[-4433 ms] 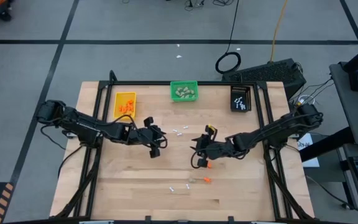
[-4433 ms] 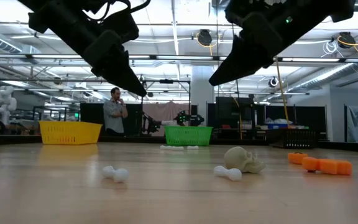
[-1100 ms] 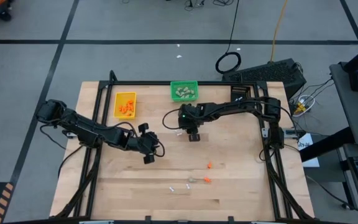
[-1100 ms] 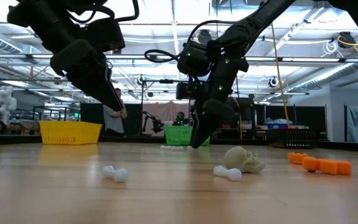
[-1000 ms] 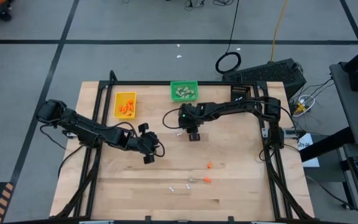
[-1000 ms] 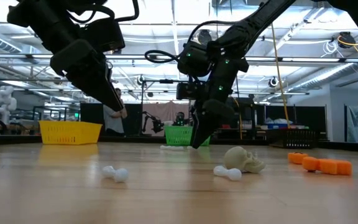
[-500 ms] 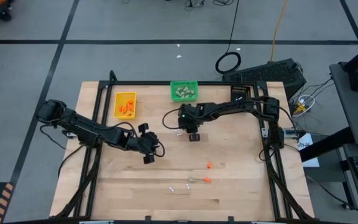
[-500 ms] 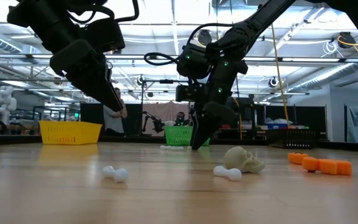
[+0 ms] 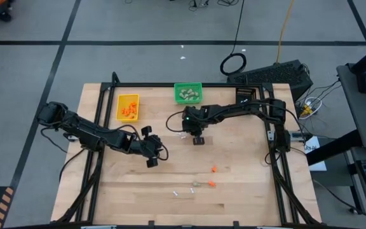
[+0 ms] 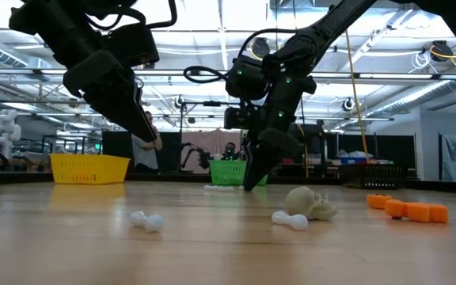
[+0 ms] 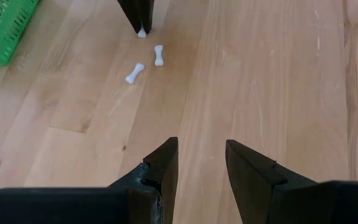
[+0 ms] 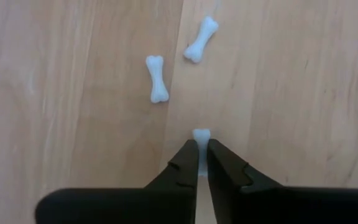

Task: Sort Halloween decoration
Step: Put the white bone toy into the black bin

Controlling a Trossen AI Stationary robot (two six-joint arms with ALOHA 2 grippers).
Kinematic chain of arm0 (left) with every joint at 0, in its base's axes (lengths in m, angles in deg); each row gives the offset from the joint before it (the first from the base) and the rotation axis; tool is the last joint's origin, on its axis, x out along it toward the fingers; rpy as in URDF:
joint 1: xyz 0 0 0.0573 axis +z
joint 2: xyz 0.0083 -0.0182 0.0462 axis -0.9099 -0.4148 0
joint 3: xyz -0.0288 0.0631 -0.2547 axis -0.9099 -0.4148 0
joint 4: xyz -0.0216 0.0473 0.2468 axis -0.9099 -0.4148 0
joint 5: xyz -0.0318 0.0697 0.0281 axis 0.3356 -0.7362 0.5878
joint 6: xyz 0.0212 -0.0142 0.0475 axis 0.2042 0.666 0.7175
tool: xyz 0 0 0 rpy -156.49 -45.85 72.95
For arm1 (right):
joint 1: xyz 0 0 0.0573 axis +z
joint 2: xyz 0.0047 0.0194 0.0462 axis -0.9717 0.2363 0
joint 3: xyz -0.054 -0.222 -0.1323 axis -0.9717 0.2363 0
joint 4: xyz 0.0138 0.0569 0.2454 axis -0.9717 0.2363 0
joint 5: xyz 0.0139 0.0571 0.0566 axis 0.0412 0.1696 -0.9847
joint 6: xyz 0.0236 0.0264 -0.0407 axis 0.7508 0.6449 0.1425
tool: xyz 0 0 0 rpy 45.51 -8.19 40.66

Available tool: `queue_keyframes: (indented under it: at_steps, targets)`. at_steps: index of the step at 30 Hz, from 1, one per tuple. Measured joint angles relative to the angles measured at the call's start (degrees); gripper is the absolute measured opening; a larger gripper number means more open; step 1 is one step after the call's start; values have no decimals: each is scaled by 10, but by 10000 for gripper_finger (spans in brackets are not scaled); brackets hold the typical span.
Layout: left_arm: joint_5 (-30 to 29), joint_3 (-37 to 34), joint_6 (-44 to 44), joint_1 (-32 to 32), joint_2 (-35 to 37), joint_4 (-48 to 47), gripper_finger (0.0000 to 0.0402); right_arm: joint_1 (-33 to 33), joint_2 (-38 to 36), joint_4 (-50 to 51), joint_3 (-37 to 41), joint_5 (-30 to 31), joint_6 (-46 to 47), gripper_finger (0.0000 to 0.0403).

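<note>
From above, the right end effector sits just below the green bin near the surface's twelve o'clock edge, over the small white bones; the left end effector waits toward nine o'clock of centre, with the orange bits and a beige lump loose toward six o'clock. At table height, the right end effector points down at the wood, while a skull-shaped lump and another bone lie nearer the camera. The left wrist view shows its own fingers parted around nothing, hovering over bare wood. The right wrist view shows its fingers clenched on a bone whose knobbed end peeks out, two more bones lying apart ahead. These pieces look feather-light, stiff and smooth, likely to skid or pivot; a pinch across the thin shaft, between the knobs, seems the surest hold.
</note>
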Motion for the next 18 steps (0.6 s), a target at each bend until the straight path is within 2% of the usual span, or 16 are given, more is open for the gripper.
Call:
queue_keyframes:
  at_steps: [18]
  targets:
    - [0,0,2,0,0,-3,132,1,-1,6,1,-1,-4,1]
